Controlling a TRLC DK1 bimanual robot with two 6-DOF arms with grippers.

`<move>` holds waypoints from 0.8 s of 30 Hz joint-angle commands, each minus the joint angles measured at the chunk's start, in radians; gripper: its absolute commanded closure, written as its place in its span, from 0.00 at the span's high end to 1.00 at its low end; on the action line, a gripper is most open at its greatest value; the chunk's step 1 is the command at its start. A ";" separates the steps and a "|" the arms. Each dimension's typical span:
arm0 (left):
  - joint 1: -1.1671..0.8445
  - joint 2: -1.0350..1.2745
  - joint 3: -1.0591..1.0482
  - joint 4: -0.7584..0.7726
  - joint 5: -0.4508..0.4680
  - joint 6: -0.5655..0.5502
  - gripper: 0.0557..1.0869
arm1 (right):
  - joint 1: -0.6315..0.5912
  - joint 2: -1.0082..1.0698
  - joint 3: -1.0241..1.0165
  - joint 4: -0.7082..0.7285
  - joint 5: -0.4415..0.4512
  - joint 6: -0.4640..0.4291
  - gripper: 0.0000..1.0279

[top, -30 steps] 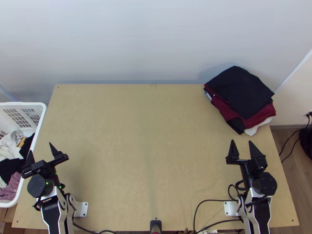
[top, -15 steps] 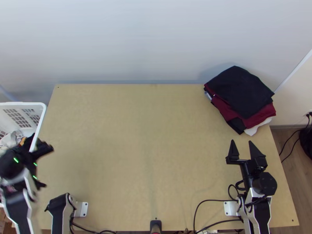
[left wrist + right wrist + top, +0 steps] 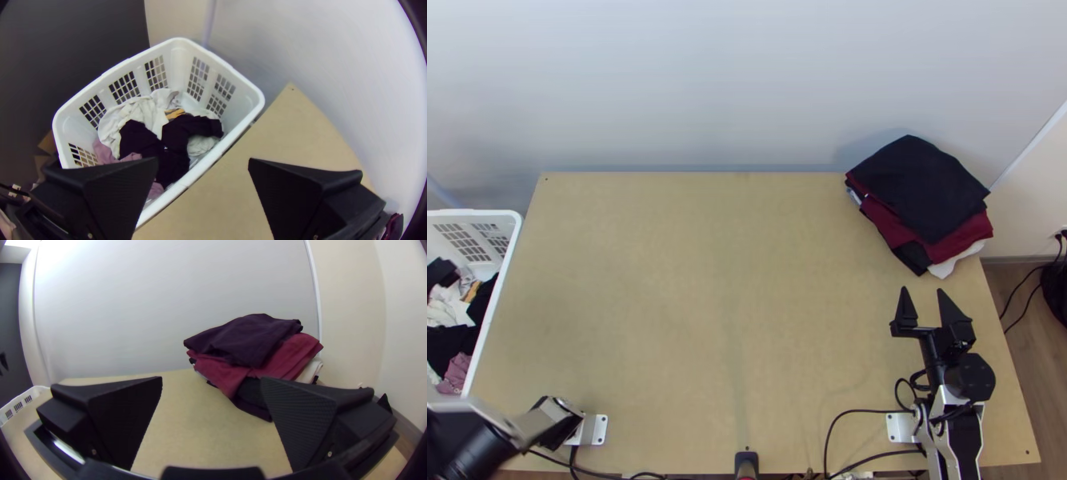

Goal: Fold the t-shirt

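By the basket, left gripper (image 3: 203, 159): fingers wide apart, with nothing between them. It faces down toward the clothes.
Basket (image 3: 222, 146): white, with holes in its sides, just beside the table's left edge. Its rim is a hard edge that the fingers could bump on the way in or out.
Clothes in it: dark cloth (image 3: 178, 133), white cloth (image 3: 142, 111) and pink cloth (image 3: 104, 153), all bunched up together.
T-shirt: I can't tell which one it is. My guess is that it is in the basket heap.
Done so far: other things lie folded in the pile (image 3: 919, 192). For this t-shirt, the folding looks not begun.
Left to do: pick it out, lay it flat, fold it, then maybe put it on the pile.
Table (image 3: 731, 304): lots of wood between the basket and the pile, so the middle looks like a good place to spread a shirt.
Wall (image 3: 707, 80): runs along the table's far edge, so a big swing that way could hit it.
Right gripper (image 3: 212, 378): over the table's near right part, fingers wide, holding nothing, pointing at the pile.
Pile edges: black on top, red under it, some white lower down. It sits at the far right corner, near the right gripper, so a side move might knock it.
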 commanded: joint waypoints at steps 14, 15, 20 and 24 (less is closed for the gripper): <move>0.227 0.675 0.225 0.035 -0.012 0.159 0.95 | -0.005 -0.003 -0.010 -0.006 0.003 -0.013 0.97; 0.233 0.708 0.233 0.054 -0.016 0.170 0.95 | -0.005 -0.003 -0.010 -0.006 0.003 -0.013 0.97; 0.260 0.853 0.268 0.161 -0.056 0.214 0.95 | -0.005 -0.003 -0.010 -0.006 0.003 -0.013 0.97; 0.273 0.981 0.318 0.176 -0.084 0.265 0.90 | -0.005 -0.003 -0.010 -0.006 0.003 -0.013 0.97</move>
